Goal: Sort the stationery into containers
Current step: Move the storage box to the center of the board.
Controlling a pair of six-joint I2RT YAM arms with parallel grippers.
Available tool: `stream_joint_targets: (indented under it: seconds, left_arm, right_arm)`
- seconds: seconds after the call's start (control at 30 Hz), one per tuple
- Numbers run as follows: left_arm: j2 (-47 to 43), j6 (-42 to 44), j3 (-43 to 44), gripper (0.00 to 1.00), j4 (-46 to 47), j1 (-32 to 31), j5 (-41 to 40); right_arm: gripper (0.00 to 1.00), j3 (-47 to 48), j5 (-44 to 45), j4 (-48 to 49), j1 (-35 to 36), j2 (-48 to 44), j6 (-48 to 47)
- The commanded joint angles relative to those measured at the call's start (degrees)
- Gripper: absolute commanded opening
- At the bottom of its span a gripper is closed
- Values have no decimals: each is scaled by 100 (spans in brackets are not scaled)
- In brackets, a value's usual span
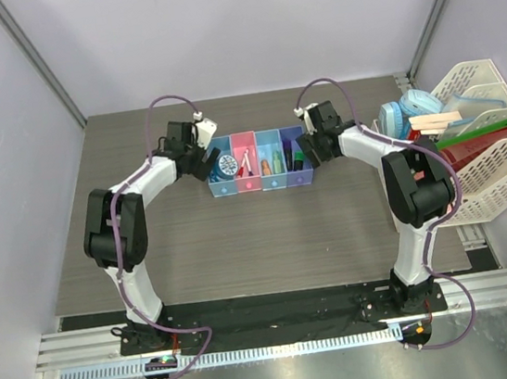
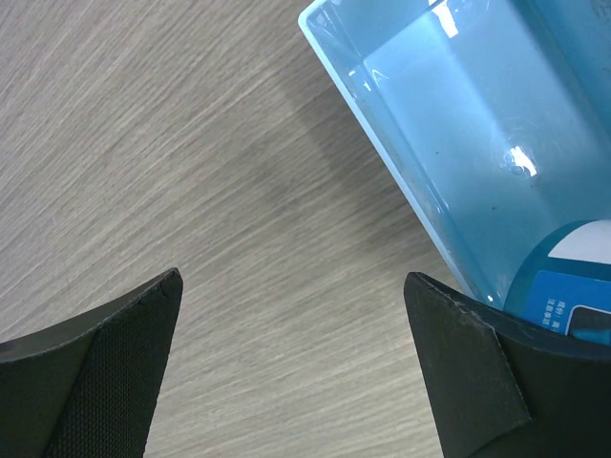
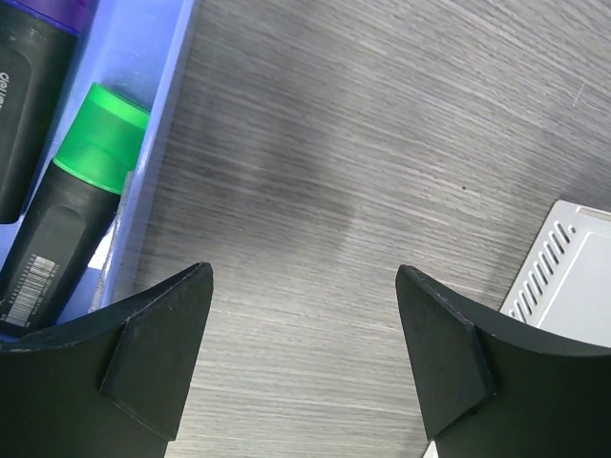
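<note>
The row of four translucent bins (image 1: 262, 185) sits mid-table: blue, pink, light blue, purple. The round blue disc (image 1: 227, 164) lies in the blue bin; it also shows in the left wrist view (image 2: 573, 286). A red-capped marker (image 1: 246, 161) stands in the pink bin, small green and orange pieces (image 1: 276, 162) in the light blue one. The black green-capped highlighter (image 3: 72, 205) lies in the purple bin (image 3: 153, 124). My left gripper (image 2: 291, 286) is open and empty over bare table left of the blue bin (image 2: 382, 143). My right gripper (image 3: 304, 277) is open and empty just right of the purple bin.
A large white mesh rack (image 1: 498, 167) with books, folders and blue items stands at the right edge; its corner shows in the right wrist view (image 3: 563, 277). Grey walls enclose the wood-grain table (image 1: 195, 244) on three sides.
</note>
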Motion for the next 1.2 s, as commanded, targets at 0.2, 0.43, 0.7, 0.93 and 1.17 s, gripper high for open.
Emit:
stream_joint_targets:
  seconds: [0.2,0.43,0.7,0.93,1.17]
  left_arm:
    - [113,-67,-354,98,-832,-944,1129]
    - [166,-58,-398,98,-868,-997,726]
    - [254,-515,-135,99,-718,-567,777]
    - [360,-410,-12,99,-788,-364,663]
    - [404,-497,-3,99,-727,-276,478]
  right_arm:
    - [85,-369,-1191,282,861,-284,233]
    - [85,-352,-1138,291,879,-363,57]
    - [88,-63,-795,239,817,-468,-163]
    - [89,395,-786,1,764,-626,-233]
    - [89,1080,-1653,-455,782,-890,-268]
